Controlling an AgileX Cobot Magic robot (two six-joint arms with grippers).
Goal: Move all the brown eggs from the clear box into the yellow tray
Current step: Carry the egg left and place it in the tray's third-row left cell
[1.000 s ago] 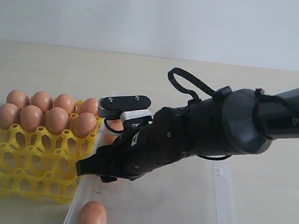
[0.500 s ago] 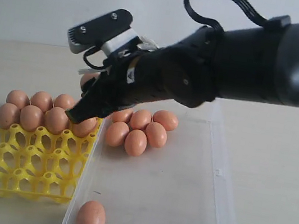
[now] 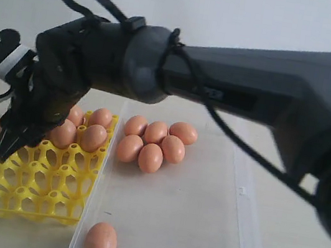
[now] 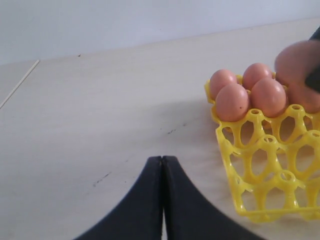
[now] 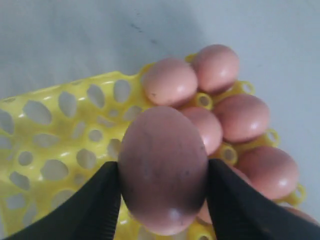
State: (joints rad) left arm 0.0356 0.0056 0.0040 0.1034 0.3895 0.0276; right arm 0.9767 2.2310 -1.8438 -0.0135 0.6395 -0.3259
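Observation:
My right gripper is shut on a brown egg, one black finger on each side, and holds it just above the yellow tray. The right arm reaches across to the tray's left part and hides the held egg in the exterior view. Several brown eggs fill the tray's far cups; the near cups are bare. In the clear box several eggs huddle at the far left, and one egg lies alone in the near left corner. My left gripper is shut and empty, over bare table beside the tray.
The tray and the box stand side by side on a pale table, the box on the right. A light wall runs behind. The left wrist view shows bare table beside the tray.
The right arm has risen from the clear box and swung left with the egg, and now hangs over the tray's left side. The egg cluster in the box has come into sight.

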